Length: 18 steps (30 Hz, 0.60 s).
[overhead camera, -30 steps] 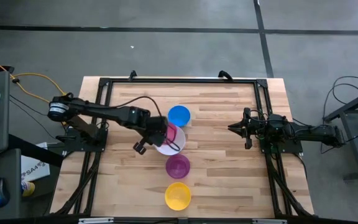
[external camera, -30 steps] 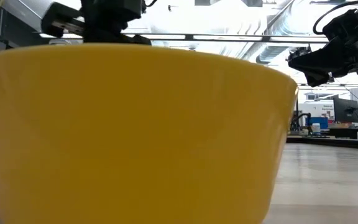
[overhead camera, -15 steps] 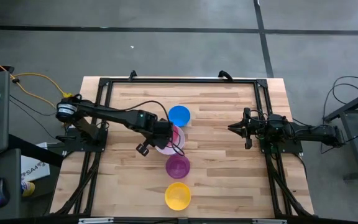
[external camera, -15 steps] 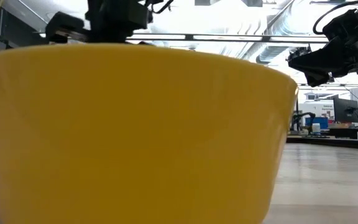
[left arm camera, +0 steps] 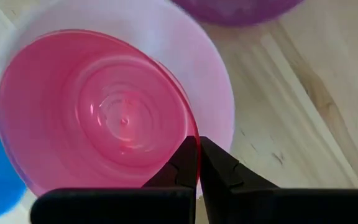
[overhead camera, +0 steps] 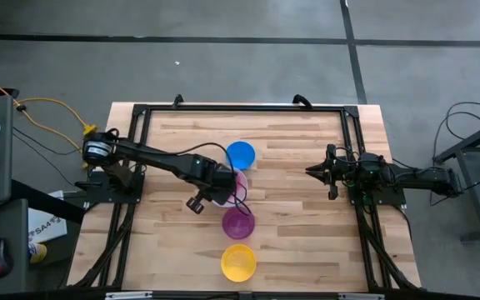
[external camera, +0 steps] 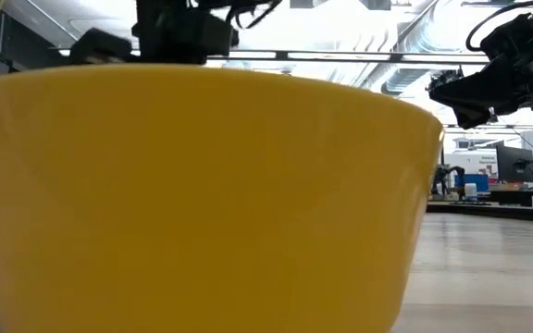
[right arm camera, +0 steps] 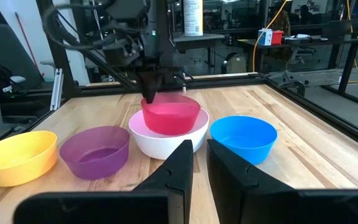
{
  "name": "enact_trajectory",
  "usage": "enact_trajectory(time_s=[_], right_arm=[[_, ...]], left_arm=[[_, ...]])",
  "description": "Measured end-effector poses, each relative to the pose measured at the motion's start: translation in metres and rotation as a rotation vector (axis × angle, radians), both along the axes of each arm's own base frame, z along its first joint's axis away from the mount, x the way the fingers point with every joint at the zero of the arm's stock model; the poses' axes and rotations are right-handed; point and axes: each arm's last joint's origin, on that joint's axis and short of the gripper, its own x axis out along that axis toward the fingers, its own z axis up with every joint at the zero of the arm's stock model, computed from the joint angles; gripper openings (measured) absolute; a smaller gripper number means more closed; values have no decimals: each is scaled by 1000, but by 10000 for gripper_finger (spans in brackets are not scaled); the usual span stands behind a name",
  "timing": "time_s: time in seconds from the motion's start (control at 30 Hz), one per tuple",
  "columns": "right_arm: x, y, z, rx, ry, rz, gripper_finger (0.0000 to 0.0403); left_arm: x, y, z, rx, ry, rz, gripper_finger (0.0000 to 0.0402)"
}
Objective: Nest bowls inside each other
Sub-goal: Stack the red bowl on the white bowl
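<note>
Bowls sit in a line across the middle of the table: the blue bowl toward the far edge, then the white bowl, the purple bowl, and the yellow bowl close to the near edge. The left gripper has its fingers pressed together on the rim of the pink-red bowl, the thin wall pinched between the dark tips. That pink-red bowl rests inside the white one, sitting a little tilted and off-centre, its rim rising above the white rim on one side. The other three bowls hold nothing. The blue bowl looks to be just beside the white one, perhaps touching, though the arm covers that spot from above.

The right gripper hangs above the table near its right edge, well apart from the bowls, fingers only slightly apart and holding nothing.

The table is pale wood planking with a black frame around it. Behind it stand workbenches, shelving and cables, and a grey floor lies all around
</note>
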Motion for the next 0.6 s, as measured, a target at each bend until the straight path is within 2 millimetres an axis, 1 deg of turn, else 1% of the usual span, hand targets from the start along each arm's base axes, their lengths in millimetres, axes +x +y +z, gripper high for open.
enact_trajectory(time_s=[0.1, 0.17, 0.23, 0.3, 0.4, 0.47, 0.6], right_arm=[[0, 0, 0, 0, 0, 0, 39], [0, 0, 0, 0, 0, 0, 39], [0, 0, 0, 0, 0, 0, 39], [0, 0, 0, 0, 1, 0, 39], [0, 0, 0, 0, 2, 1, 39], [0, 0, 0, 0, 3, 0, 39], [0, 0, 0, 0, 3, 0, 39]], left_arm=[[5, -1, -5, -1, -10, 1, 0], [5, -1, -8, 1, 11, 1, 0], [10, -1, -10, 1, -9, -11, 0], [8, -1, -13, 5, 13, -15, 0], [12, -1, -16, 1, 3, -18, 2], [10, 0, -17, 4, 27, -16, 7], [10, -1, -18, 3, 22, -16, 13]])
